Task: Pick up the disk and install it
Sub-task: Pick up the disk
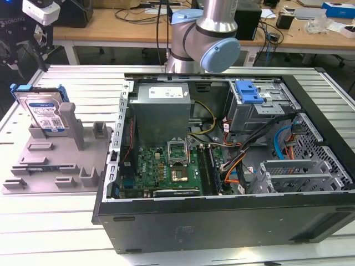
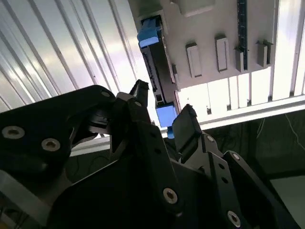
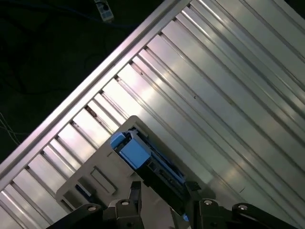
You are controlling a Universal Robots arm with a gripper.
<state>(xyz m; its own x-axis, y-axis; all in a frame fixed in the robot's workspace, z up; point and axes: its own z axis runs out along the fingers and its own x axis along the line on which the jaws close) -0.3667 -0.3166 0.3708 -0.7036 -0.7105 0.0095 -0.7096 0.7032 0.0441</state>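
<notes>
Blue-railed, the disk stands upright in the grey tray near the surface's edge; the jaws hang open and empty over it, so the pickup seems to need a centred descent.

Disk base: in the exterior view, the flat silver-grey hard drive in its blue plastic rail is partly hidden behind an upright post of the grey slotted plastic fixture tray.
Disk end: in the first wrist view, it is covered by black gripper fingers over that tray.
Arm: the silver-and-blue robot arm behind the open computer case is cut off at the picture's edge.
</notes>
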